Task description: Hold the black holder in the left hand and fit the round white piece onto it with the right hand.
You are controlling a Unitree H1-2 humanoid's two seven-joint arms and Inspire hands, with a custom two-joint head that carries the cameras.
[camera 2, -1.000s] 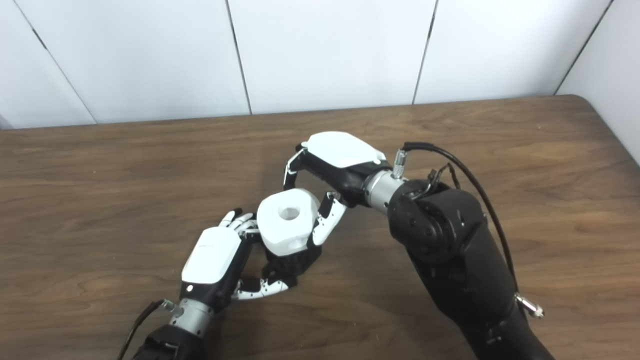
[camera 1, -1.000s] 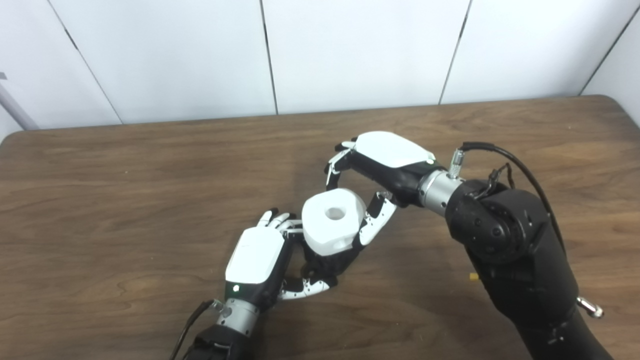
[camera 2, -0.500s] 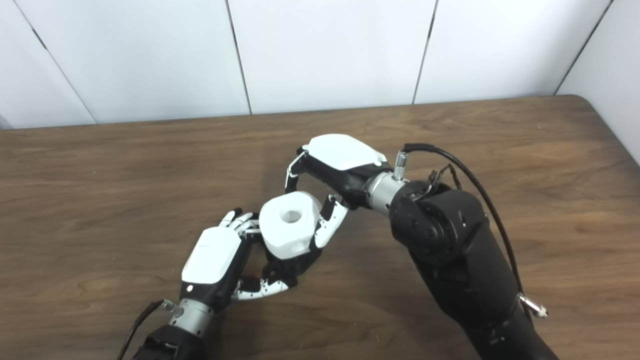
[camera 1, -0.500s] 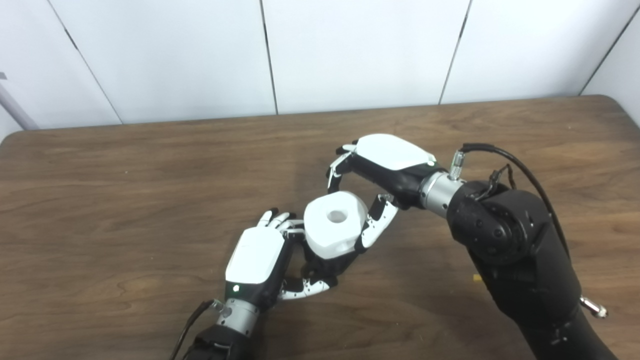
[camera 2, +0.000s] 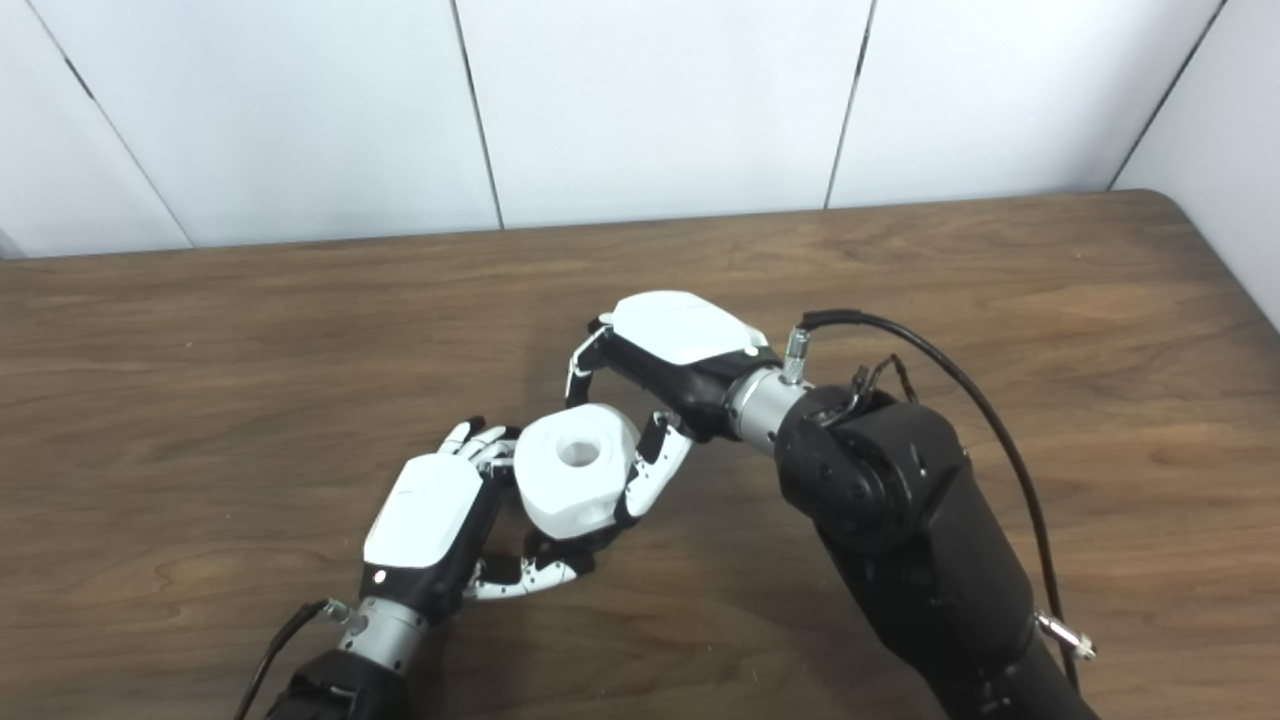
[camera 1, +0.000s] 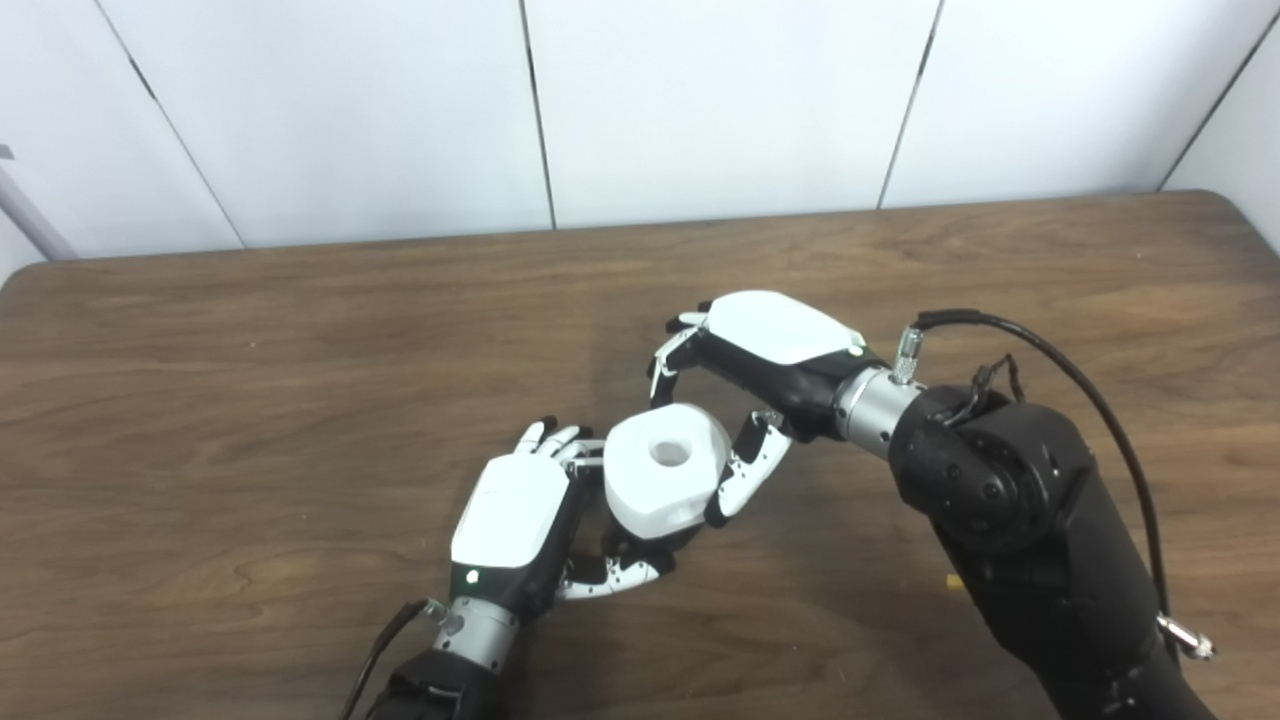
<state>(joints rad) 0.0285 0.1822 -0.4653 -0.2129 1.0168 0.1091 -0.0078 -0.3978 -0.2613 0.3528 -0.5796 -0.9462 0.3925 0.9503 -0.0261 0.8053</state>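
Closest to the camera, the left hand (camera 1: 515, 520) is wrapped around the black holder (camera 1: 640, 543), which is mostly hidden; only a dark bit peeks out under the white part. Right above it, the round white piece (camera 1: 665, 470) with a hole in its top sits on the holder, leaning a little. The right hand (camera 1: 745, 385) pinches that piece, fingers (camera 1: 668, 352) on the far side and thumb on the near side. All this is over the brown wooden table (camera 1: 250, 350), with white wall panels (camera 1: 700, 100) behind.
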